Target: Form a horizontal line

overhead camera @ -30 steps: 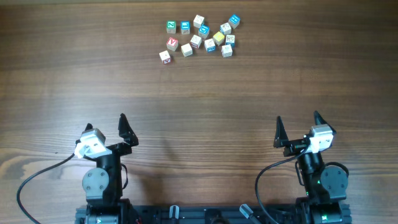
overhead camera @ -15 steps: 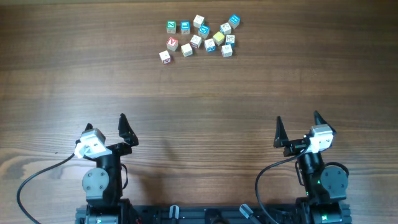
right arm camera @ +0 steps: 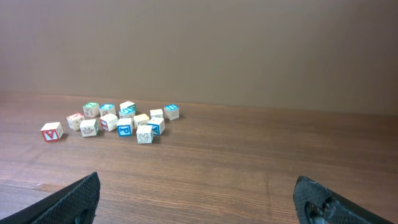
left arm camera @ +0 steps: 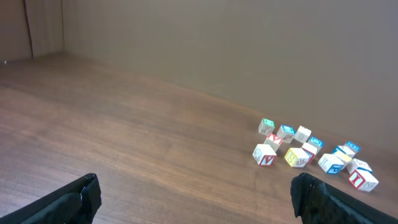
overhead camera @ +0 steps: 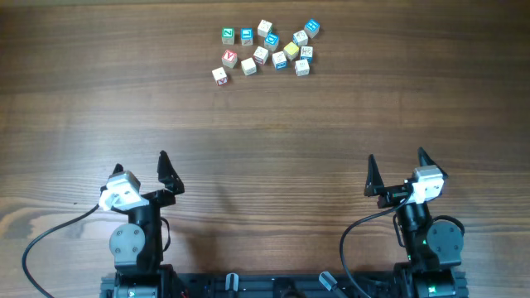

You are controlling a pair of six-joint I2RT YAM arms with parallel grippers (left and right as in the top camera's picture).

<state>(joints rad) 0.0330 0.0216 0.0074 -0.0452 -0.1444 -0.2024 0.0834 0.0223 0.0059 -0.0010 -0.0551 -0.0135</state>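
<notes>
Unmoved since a second ago, every piece: blocks [overhead camera: 272,40] lying in the same loose cluster at the far middle of the bench [overhead camera: 265,124], some touching, some just beside one another, not in a row. Left pincer [overhead camera: 141,161] spread wide and clamped on nothing, near the front edge and well apart from the blocks. Right pincer [overhead camera: 397,155] likewise spread, holding nothing, equally unmoved.

Looks like a robotics lab bench: wood-grain table [overhead camera: 265,124], left arm [overhead camera: 137,236] and right arm [overhead camera: 426,236] mounted at the near edge, black cable [overhead camera: 58,222] looped beside the left base, plain brown backdrop [right arm camera: 199,50] on the far side.
</notes>
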